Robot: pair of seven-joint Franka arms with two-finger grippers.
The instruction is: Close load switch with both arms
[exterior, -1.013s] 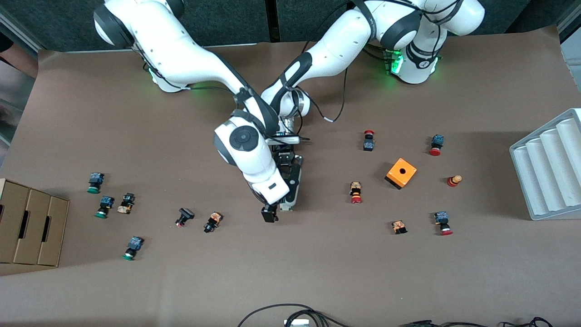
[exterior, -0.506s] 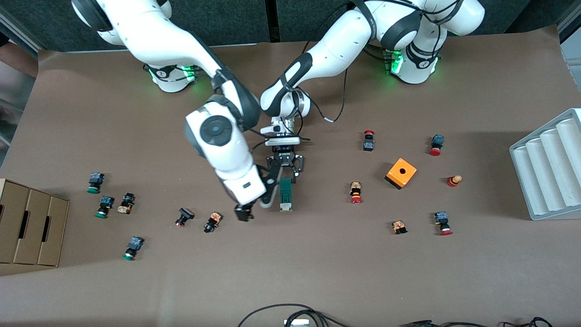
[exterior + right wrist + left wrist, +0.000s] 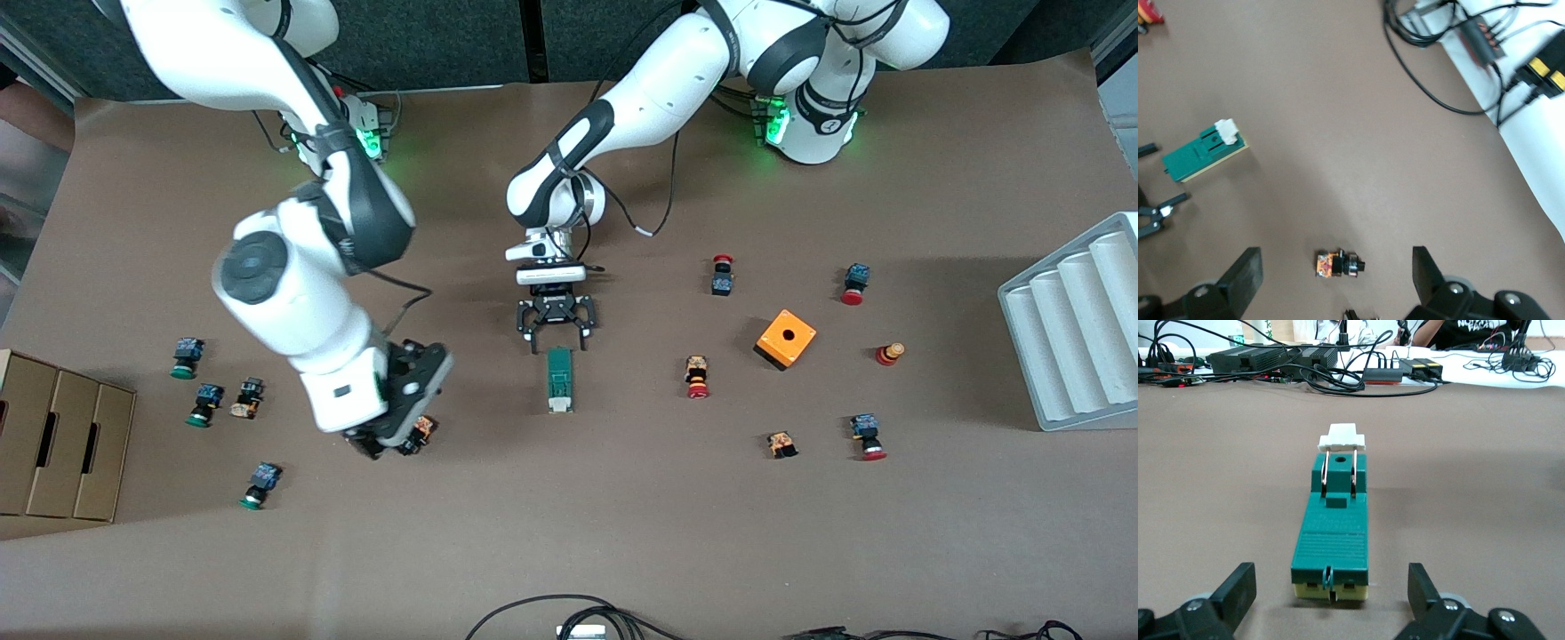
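The load switch (image 3: 559, 378) lies flat on the brown table, a dark-green block whose white lever tab (image 3: 559, 405) points toward the front camera. My left gripper (image 3: 557, 343) hovers low at the switch's end farther from that camera, open, its fingertips (image 3: 1239, 581) flanking that end without touching. In the left wrist view the load switch (image 3: 1333, 533) stretches away with the white tab (image 3: 1342, 437) at its tip. My right gripper (image 3: 396, 436) hangs open over a small orange-and-black push-button (image 3: 1337, 263), toward the right arm's end from the switch. The right wrist view shows the load switch (image 3: 1201, 155) off to one side.
An orange cube with a hole (image 3: 786, 338) and several red-capped push-buttons (image 3: 697, 377) lie toward the left arm's end. Green-capped buttons (image 3: 206, 404) and a cardboard box (image 3: 53, 444) sit at the right arm's end. A white ribbed tray (image 3: 1076, 329) stands at the table's edge.
My left gripper opened, let go of the load switch and drew back a little toward its base. My right arm swung away from the switch to over the push-button.
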